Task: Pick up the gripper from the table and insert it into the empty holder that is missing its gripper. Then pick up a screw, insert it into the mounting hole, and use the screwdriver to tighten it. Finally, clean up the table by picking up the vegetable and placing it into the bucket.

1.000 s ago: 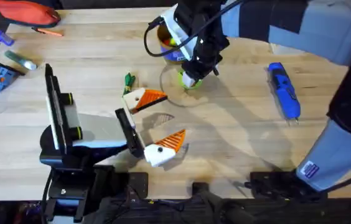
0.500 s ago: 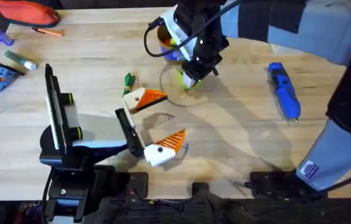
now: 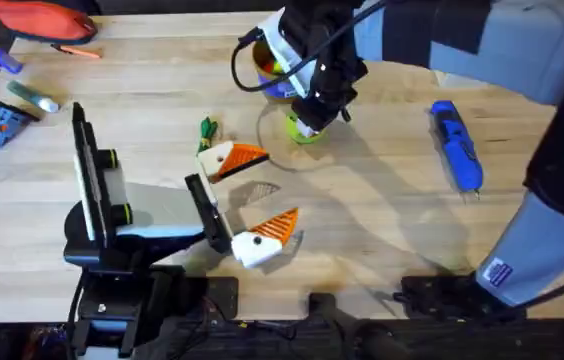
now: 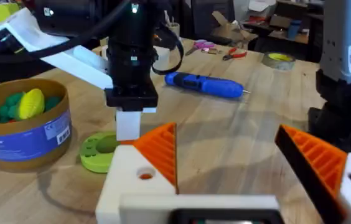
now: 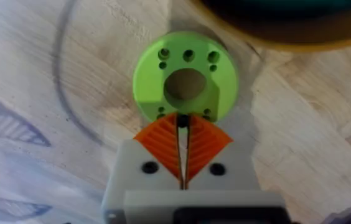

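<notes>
Barely anything shifts since a second ago: the right gripper stays low over the one lime-green disc, its orange pads pressed together on a small dark screw. One bucket sits just behind. One screwdriver lies well to the right. The left gripper hangs spread wide, empty. One vegetable lies beside it.

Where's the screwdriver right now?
In the overhead view the blue screwdriver lies on the table's right side, apart from the right gripper and lime-green disc.
</notes>
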You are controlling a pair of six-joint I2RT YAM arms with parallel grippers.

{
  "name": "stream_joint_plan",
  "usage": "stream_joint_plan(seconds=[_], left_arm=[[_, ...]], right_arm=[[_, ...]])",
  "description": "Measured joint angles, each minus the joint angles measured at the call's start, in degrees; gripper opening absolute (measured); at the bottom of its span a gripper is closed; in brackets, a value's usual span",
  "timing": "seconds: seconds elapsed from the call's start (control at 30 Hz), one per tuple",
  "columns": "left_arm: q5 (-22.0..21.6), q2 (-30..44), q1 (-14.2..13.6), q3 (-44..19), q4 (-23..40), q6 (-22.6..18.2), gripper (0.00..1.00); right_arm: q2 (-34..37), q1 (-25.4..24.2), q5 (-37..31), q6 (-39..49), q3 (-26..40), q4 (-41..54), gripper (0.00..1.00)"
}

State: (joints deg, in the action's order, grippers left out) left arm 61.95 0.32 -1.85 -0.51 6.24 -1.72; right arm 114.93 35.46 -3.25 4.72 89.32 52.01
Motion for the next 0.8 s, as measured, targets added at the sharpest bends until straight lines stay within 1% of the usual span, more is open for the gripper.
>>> stream_joint_plan(seconds=[0.17,0.8], left_arm=[[0.0,-0.02,0.0,-0.02,0.0,0.0,0.985],[0.0,-0.01,0.0,-0.02,0.0,0.0,0.986]], right_arm=[[0.0,0.0,-0.15,0.01,0.0,-0.13,0.008],[0.0,0.0,-0.15,0.0,0.0,-0.04,0.007]])
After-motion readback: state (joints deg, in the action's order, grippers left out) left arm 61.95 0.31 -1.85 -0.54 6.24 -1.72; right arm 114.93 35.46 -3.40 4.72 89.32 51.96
